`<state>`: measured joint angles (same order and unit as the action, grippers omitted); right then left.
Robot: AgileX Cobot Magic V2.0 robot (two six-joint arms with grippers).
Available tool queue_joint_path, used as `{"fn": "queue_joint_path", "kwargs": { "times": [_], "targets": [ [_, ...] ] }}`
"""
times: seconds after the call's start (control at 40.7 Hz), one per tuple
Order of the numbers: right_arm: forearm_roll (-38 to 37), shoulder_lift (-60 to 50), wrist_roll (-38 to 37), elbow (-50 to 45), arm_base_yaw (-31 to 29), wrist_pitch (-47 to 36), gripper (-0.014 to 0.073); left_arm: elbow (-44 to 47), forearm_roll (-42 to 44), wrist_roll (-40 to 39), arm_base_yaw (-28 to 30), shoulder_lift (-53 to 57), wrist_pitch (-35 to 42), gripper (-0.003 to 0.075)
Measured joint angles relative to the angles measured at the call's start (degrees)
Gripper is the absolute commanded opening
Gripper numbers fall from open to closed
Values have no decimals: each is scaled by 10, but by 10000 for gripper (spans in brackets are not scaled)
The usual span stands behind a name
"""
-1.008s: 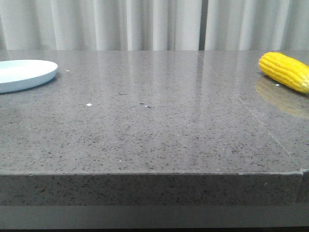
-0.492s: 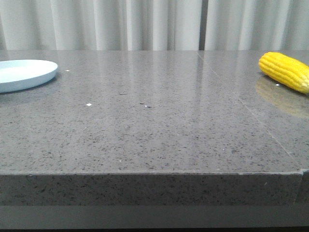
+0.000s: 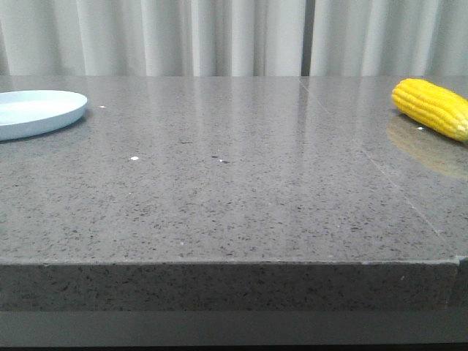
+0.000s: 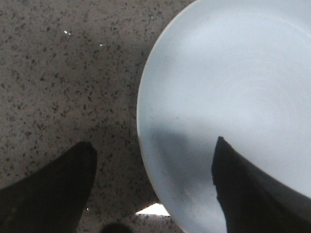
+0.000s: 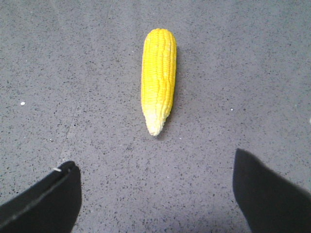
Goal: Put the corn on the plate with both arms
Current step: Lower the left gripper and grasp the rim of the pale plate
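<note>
The yellow corn [image 3: 433, 107] lies on the grey stone table at the far right. In the right wrist view the corn [image 5: 158, 79] lies lengthwise with its pale tip toward my right gripper [image 5: 155, 167], which is open, empty and hangs above the table short of that tip. The pale blue plate [image 3: 36, 111] sits at the far left. In the left wrist view the plate [image 4: 228, 92] is empty; my left gripper [image 4: 154, 151] is open above its rim, one finger over the plate, the other over the table. Neither gripper shows in the front view.
The table's front edge [image 3: 227, 265] runs across the front view. A seam [image 3: 380, 172] crosses the tabletop on the right side. White curtains [image 3: 234, 36] hang behind the table.
</note>
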<state>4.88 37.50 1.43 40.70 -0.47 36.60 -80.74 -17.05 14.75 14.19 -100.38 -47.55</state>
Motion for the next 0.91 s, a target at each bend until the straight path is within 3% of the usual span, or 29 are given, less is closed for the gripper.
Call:
{"fn": "queue_joint_path", "kwargs": {
  "times": [0.344,0.443,0.664,0.91],
  "targets": [
    [0,0,0,0,0,0,654,-29,-62,45,0,-57,1,480],
    [0,0,0,0,0,0,654,-32,-67,47,0,-61,2,372],
    [0,0,0,0,0,0,654,-33,-67,50,2,-66,9,-22],
    [0,0,0,0,0,0,654,-38,-72,51,2,-69,4,-20]
  ]
}}
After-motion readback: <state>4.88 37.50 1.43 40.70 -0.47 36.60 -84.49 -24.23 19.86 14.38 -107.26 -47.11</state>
